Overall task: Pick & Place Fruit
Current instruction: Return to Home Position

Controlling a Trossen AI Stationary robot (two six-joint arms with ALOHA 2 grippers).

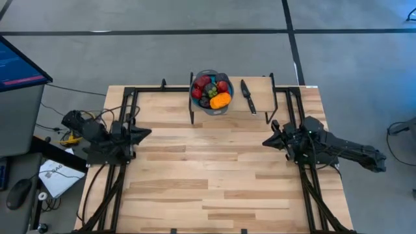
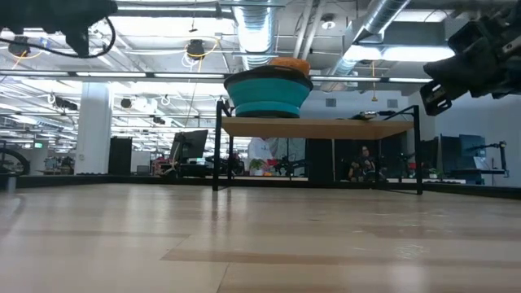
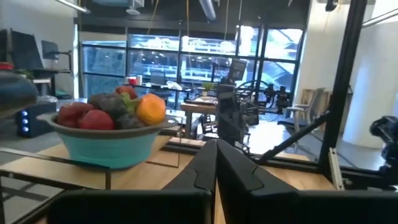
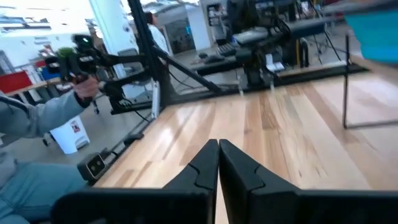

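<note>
The fruit is piled in a teal bowl that stands on a raised wooden shelf at the table's far edge; red, dark and orange pieces show above the bowl's rim. My left gripper is shut and holds nothing, level above the table's left side, pointing toward the table's middle. My right gripper is shut with nothing in it, level above the right side, pointing toward the left. In each wrist view the two fingers lie pressed together.
A black-handled knife lies on the shelf right of the bowl. The shelf stands on thin black legs. Bare wooden table spreads between and in front of both arms. A person's sleeve and hand show beyond the table's near edge.
</note>
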